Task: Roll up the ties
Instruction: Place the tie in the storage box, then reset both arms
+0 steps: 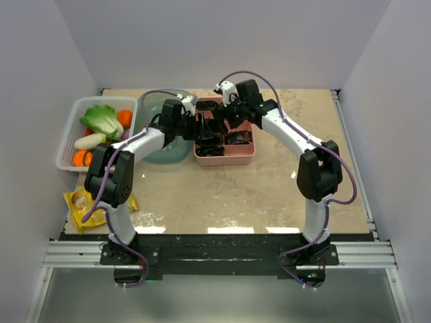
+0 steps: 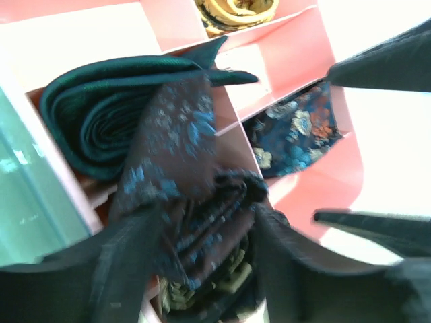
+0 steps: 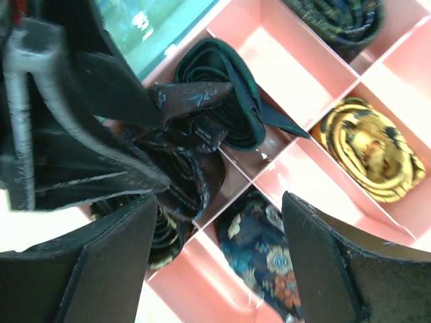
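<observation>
Far left on the table (image 1: 222,198) sits a white basket (image 1: 66,148) of vegetables, with a yellow packet (image 1: 82,204) near the front edge. Next comes a teal bin (image 1: 149,111). Beside it is the pink divided tray (image 1: 229,160), and both arms reach in over it. At the tray's left side a dark green tie (image 2: 94,114) lies rolled in its own compartment. Just beside it is the maroon tie with blue flowers (image 2: 178,134), loosely rolled, its flat pointed end lying up over the green roll. The left gripper (image 2: 209,208) stands with its fingers (image 2: 87,276) spread apart, one on either side of that maroon roll. Further right a navy floral tie (image 2: 296,131) fills the next compartment, and a yellow tie (image 2: 236,8) is coiled beyond an empty one. The right gripper (image 3: 221,198) hangs above the navy tie, its jaws wide apart with nothing between them.
</observation>
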### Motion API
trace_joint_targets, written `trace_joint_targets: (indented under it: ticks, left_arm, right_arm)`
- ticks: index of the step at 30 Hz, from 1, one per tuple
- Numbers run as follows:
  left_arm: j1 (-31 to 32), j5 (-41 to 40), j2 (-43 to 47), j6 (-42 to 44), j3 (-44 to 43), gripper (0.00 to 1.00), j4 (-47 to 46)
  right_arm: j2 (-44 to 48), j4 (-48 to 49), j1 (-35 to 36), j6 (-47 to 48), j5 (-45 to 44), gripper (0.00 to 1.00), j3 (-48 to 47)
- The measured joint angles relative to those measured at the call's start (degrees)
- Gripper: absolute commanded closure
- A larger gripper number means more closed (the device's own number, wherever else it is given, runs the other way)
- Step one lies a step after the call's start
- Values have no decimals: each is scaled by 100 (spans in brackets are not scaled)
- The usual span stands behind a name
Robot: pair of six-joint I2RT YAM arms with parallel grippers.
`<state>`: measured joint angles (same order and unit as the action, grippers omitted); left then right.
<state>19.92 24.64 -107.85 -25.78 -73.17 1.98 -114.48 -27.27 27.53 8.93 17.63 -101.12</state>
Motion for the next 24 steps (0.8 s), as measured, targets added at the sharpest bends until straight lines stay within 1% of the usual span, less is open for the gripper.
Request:
trace_joint_targets:
  ticks: [6,7,8,10,13,17,24]
  left_arm:
    - [-2,-70,765,-11,96,11,66]
    - [-2,-81,901,-11,96,10,63]
    - [-2,-87,1034,-13,96,7,61]
    - [-2,-103,1268,-11,96,6,57]
    - [-9,-136,1690,-26,190,3,-74]
    - [-35,-310,2358,-122,529,2,-323]
    - [-50,-1008,3383,-284,1047,2,-605]
  right_arm:
    - [911,437,-184,-240,11,14,577]
    - [1075,533,-223,-280,13,12,682]
    - [1235,638,-269,-317,26,11,793]
    - [1510,778,-348,-391,52,9,986]
    - [1923,1008,-470,-509,111,2,1307]
    - [2540,1351,-586,-649,131,1,1923]
    - [3458,1714,-623,-898,37,1,2765]
